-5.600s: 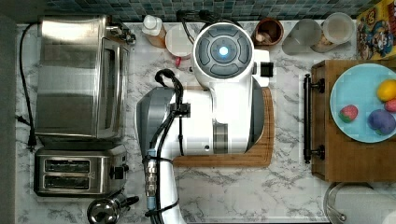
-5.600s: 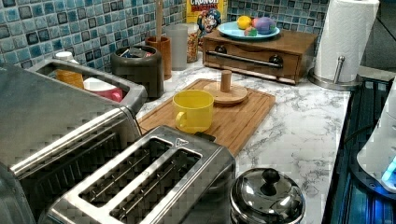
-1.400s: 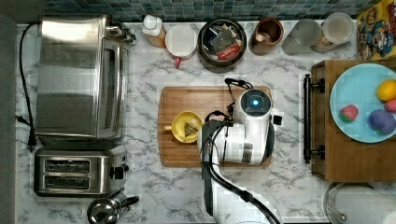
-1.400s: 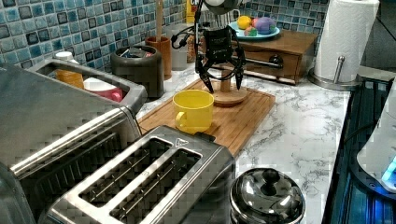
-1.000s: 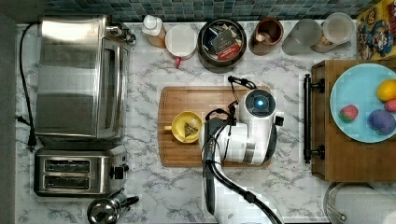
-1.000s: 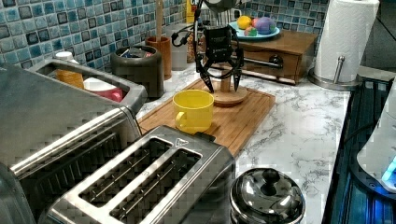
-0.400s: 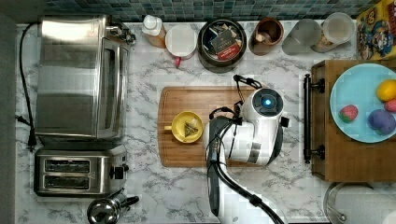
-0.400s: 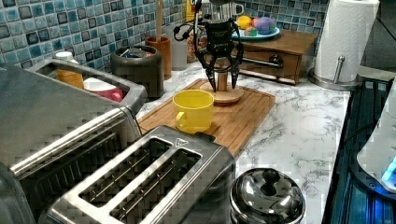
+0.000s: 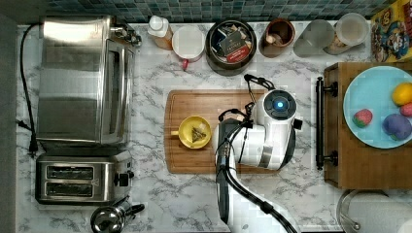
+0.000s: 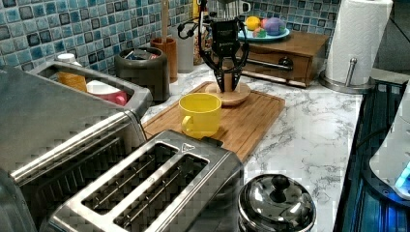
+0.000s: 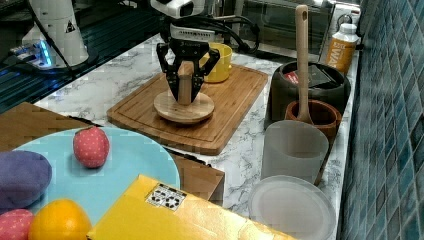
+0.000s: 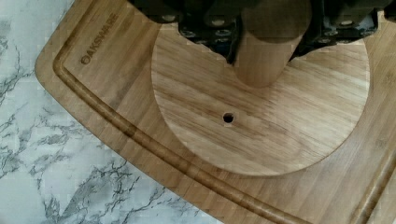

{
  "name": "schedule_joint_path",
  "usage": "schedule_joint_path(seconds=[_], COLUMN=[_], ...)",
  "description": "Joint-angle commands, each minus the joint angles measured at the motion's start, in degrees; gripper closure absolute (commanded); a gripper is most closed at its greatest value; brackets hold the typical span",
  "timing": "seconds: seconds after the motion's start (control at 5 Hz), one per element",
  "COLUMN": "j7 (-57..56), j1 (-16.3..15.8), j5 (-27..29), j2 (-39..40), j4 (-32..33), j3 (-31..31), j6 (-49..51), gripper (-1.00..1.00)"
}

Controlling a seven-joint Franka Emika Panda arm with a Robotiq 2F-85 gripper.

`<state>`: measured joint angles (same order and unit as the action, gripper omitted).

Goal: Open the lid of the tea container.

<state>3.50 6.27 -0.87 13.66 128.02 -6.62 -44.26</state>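
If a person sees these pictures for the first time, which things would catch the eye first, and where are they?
The eye goes first to the gripper, whose fingers stand on either side of the upright knob of the round wooden lid lying on the cutting board. Next comes the yellow cup on the same board, to the left view's left of the lid. The tea container stands uncovered by the tiled wall, packets showing inside.

The tabletop (image 9: 155, 204) is white marble with grey veins. The board (image 9: 194, 102) and lid (image 11: 183, 107) are light brown wood. The cup (image 10: 199, 114) is yellow, the tin (image 9: 231, 42) black, the plate (image 9: 371, 104) pale blue, and the wall tiles (image 10: 72, 24) are mottled blue.
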Motion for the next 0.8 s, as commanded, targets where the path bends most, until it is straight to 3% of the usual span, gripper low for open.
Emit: schedule_joint_path(seconds=[0.2, 0.8], j7=[0.65, -8.09], j1=[-0.38, -3.62], j5=[-0.22, -1.60], j2=[0.24, -14.43], j4=[-3.26, -6.48], j3=[0.67, 4.22], j6=[1.56, 0.07], gripper=[1.00, 1.00])
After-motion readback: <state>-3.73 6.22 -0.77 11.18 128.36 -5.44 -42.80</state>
